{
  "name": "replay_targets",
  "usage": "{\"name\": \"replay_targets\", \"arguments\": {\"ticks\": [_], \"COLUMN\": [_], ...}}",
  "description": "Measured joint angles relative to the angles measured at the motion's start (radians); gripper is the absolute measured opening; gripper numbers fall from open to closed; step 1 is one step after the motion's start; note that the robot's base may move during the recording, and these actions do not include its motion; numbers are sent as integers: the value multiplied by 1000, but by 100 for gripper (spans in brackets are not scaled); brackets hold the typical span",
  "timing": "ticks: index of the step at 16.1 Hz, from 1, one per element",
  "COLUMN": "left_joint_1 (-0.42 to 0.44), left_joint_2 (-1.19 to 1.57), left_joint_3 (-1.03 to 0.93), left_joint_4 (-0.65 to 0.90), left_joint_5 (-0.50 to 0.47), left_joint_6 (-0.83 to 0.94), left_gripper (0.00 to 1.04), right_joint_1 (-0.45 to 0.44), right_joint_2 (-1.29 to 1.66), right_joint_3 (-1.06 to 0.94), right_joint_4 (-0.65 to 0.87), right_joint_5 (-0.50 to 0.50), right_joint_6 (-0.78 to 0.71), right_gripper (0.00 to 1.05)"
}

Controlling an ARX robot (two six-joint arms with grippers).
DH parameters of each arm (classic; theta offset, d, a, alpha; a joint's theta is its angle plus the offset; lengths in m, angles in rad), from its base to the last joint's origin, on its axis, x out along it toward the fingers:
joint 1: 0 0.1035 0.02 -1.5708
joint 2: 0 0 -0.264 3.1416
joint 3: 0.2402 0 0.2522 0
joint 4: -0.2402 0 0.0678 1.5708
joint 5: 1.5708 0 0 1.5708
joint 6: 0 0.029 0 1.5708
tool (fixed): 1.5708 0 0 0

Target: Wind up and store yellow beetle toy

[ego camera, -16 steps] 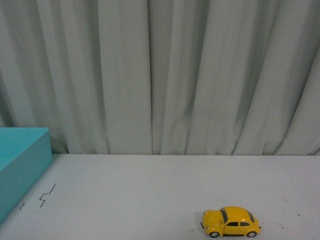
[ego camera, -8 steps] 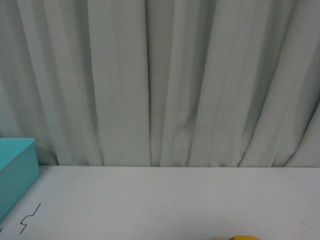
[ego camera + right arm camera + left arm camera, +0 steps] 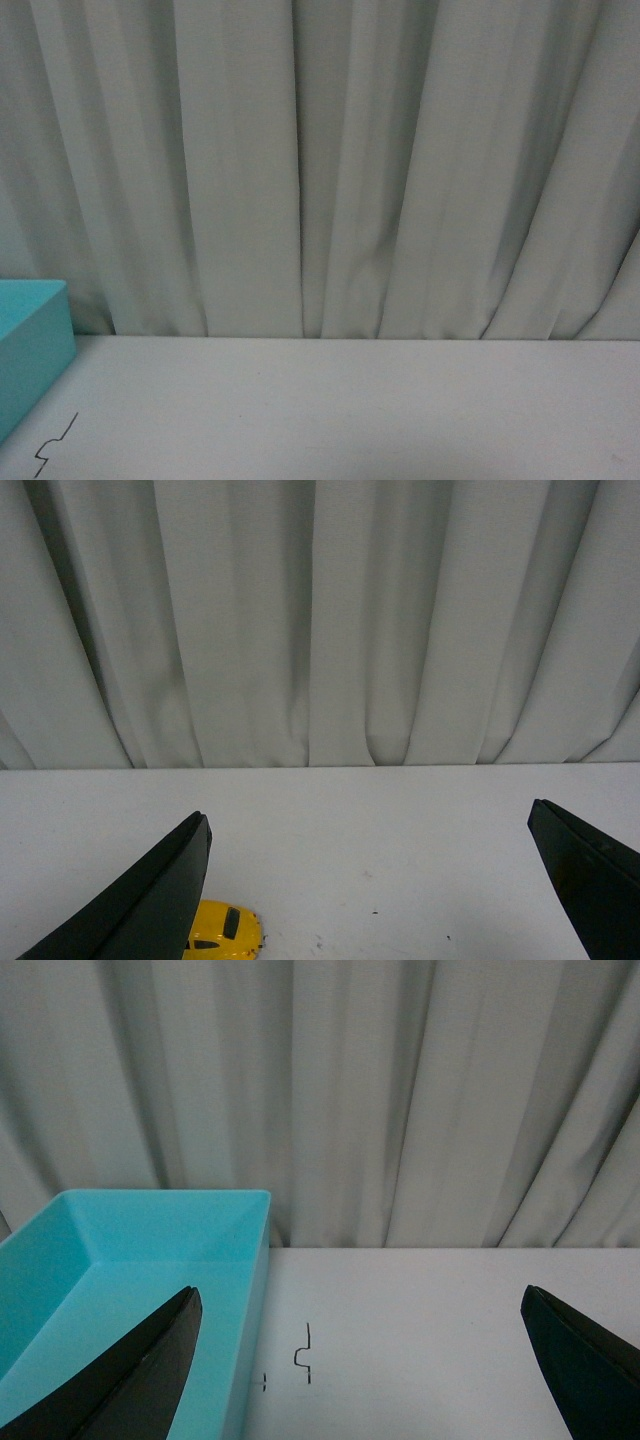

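Note:
The yellow beetle toy (image 3: 225, 932) shows only in the right wrist view, on the white table, partly behind one black finger (image 3: 140, 900) and cut by the frame edge. My right gripper (image 3: 370, 880) is open with nothing between its fingers; the toy lies beside one finger, apart from it as far as I can tell. My left gripper (image 3: 360, 1360) is open over the bare table, one finger (image 3: 130, 1380) in front of the turquoise box (image 3: 150, 1250). The front view shows no toy and no gripper.
The turquoise box (image 3: 30, 350) stands at the table's left edge, open on top and empty. A small black squiggle (image 3: 55, 455) is drawn on the table (image 3: 350, 410) next to it. A grey curtain (image 3: 330, 160) hangs along the far edge.
The front view has tilted upward: the toy, in view at bottom right one second ago, slid below the frame, and more curtain shows.

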Motion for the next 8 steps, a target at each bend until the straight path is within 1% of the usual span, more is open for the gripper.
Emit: {"name": "replay_targets", "arguments": {"ticks": [8], "left_joint_1": [0], "left_joint_2": [0], "left_joint_3": [0], "left_joint_4": [0], "left_joint_5": [0], "left_joint_6": [0], "left_gripper": [98], "right_joint_1": [0], "right_joint_2": [0], "right_joint_3": [0], "right_joint_4": [0], "right_joint_5": [0], "right_joint_6": [0], "right_gripper": [98]}}
